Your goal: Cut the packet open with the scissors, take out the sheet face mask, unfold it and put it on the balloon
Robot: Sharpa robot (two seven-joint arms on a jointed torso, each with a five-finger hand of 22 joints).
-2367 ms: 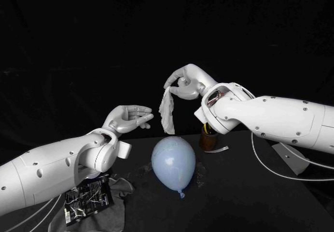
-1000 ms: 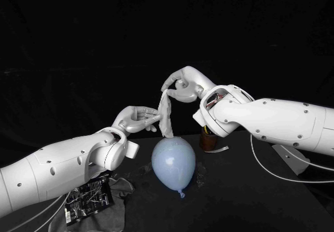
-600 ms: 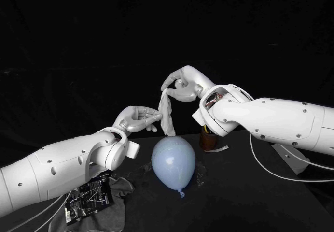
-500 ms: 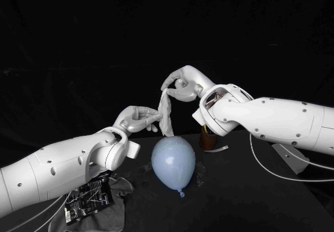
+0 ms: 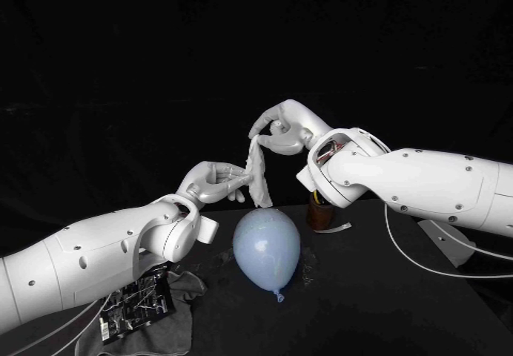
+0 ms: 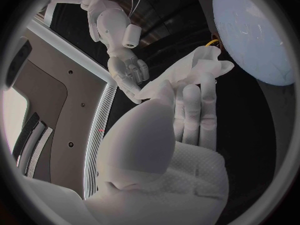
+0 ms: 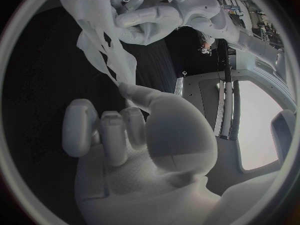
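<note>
You have the sheet face mask (image 5: 258, 174) hanging bunched above the balloon (image 5: 266, 248), which lies on the counter (image 5: 374, 297). Your right hand (image 5: 280, 133) pinches the mask's top; your left hand (image 5: 217, 182) pinches it lower down.

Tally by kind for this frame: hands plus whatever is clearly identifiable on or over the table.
2 hands: left hand and right hand, both holding the mask
1 sheet face mask
1 balloon, pale blue
1 packet
1 grey cloth
1 brown container
1 white strip
Total: 8
</note>
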